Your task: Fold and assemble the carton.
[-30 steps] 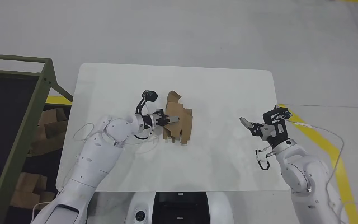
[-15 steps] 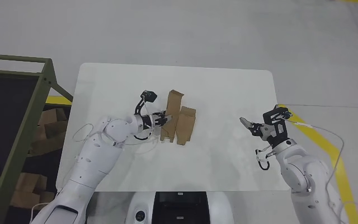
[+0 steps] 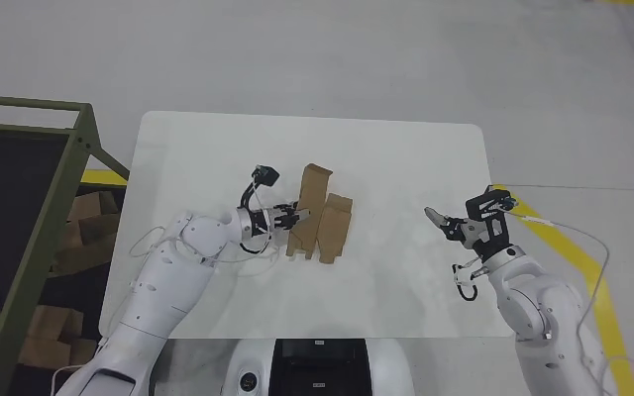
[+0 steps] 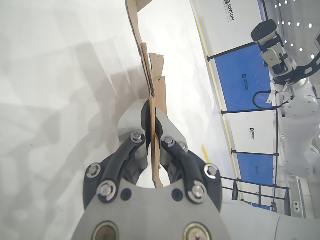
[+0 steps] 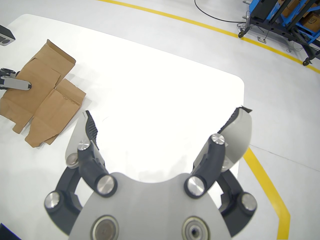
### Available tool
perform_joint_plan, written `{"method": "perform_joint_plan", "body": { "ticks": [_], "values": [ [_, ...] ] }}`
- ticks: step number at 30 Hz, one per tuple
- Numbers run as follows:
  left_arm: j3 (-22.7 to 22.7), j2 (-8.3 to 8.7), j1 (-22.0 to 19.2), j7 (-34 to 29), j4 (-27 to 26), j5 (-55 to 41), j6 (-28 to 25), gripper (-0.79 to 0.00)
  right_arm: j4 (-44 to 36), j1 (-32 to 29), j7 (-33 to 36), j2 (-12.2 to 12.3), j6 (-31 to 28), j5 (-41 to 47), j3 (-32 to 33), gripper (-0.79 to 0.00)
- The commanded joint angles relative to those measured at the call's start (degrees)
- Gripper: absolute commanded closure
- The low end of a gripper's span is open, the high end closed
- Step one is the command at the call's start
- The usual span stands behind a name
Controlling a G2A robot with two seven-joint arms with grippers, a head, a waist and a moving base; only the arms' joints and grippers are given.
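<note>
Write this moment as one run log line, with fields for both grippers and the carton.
left gripper: shut on carton edge | right gripper: open, apart from carton | carton: held up over table, not assembled

Lots of room on bench [image 3: 396, 168] between carton [image 3: 319, 226] and right pincer [image 5: 165, 113], well apart. Left pincer [image 3: 293, 214] grips carton, blocks its left side. Room to pass along bench's far edge too.

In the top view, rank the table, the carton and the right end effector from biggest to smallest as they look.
1. The table, by far.
2. The carton and the right end effector span about alike, so no ranking between them.
</note>
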Motion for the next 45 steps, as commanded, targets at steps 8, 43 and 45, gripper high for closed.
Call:
{"method": "perform_joint_plan", "body": {
  "ticks": [8,43,45],
  "values": [
    [-0.01,0.00,-0.02,0.02,0.02,0.00,0.03,0.000,0.00,0.00,0.00,0.00,0.00,0.00,0.00,-0.785],
    [-1.68,0.38,-1.63,-7.49,5.40,-29.23,-11.96,0.000,2.22,1.87,1.23,-0.11,-1.74,1.62,-2.05,-0.785],
    [-2.58,0.65,-0.97,-7.76,4.29,-30.09,-12.69,0.000,3.00,2.70,1.11,-0.14,-3.18,2.75,-2.78,-0.785]
  ]
}}
